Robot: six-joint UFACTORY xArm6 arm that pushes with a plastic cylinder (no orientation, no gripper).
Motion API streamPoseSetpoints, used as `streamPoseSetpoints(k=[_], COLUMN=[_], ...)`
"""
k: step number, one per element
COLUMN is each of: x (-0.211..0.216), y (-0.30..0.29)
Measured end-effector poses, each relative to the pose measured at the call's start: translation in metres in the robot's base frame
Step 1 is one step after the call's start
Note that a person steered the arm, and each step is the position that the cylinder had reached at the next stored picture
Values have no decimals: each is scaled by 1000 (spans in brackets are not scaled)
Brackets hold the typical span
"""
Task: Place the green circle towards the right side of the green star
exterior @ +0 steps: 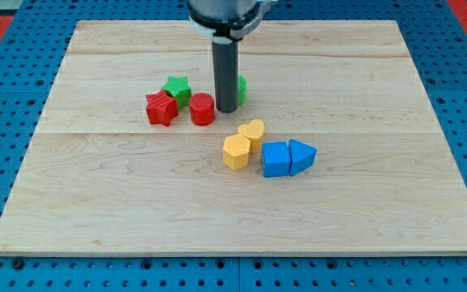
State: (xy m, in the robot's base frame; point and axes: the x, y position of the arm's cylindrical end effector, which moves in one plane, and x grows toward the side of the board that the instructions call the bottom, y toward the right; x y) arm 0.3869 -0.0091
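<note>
The green star (176,88) sits at the upper middle of the wooden board (363,203). The green circle (241,89) lies to the star's right, mostly hidden behind my rod; only its right edge shows. My tip (226,109) stands just in front of and against the circle's left side, right of the red cylinder (202,109).
A red star (161,108) lies below-left of the green star, just left of the red cylinder. A yellow heart (252,132) and yellow hexagon (236,152) sit mid-board, with a blue cube (275,159) and blue triangle (302,156) to their right.
</note>
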Motion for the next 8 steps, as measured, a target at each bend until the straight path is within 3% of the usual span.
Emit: streamPoseSetpoints(k=[1,3,5,6,7,8], x=[10,-37,-27,-20,-17,26], y=[34,74,-32,-49,18,35])
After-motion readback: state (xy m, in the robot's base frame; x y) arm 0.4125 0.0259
